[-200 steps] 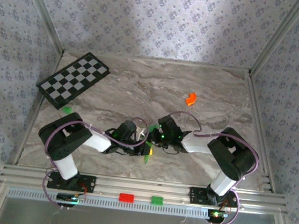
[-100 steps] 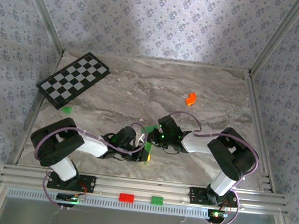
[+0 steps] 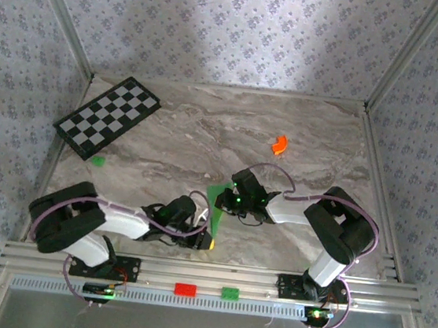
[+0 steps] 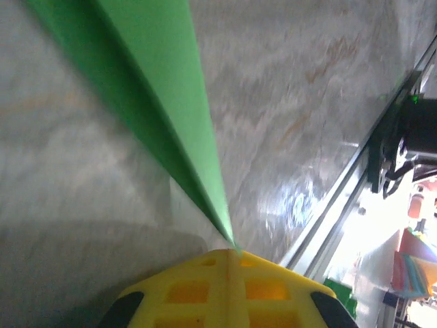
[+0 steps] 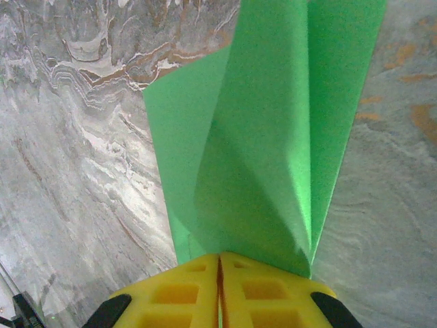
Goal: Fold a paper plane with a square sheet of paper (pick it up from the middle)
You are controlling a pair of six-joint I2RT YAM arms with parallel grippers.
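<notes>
- Far left on the grey marble-patterned table [image 3: 167, 130], the black-and-white checkered board [image 3: 107, 116] and the tiny green block [image 3: 97, 160] lie well apart from the work, unmoved over the last second.
- Left of centre, the left gripper [image 3: 207, 241] has drawn back toward the near rail while its arm swung low and leftward. Its yellow fingers [image 4: 198, 290] are pressed together on the narrow tip of the bright green paper plane [image 4: 164, 82], a slim folded dart of thin matte paper.
- Between the two grippers, the paper plane [image 3: 217, 191] now shows as a longer green strip. A second ago only a scrap of it peeked out.
- That pull has likely run lengthways along it to sharpen the centre crease, so the folding looks well advanced.
- Just right of it, the right gripper [image 3: 225, 204] has held its place, with its yellow fingers [image 5: 171, 290] slightly open at the plane's wider, layered end [image 5: 273, 137].
- Far right, a small orange curved piece [image 3: 279, 145] sits untouched.
</notes>
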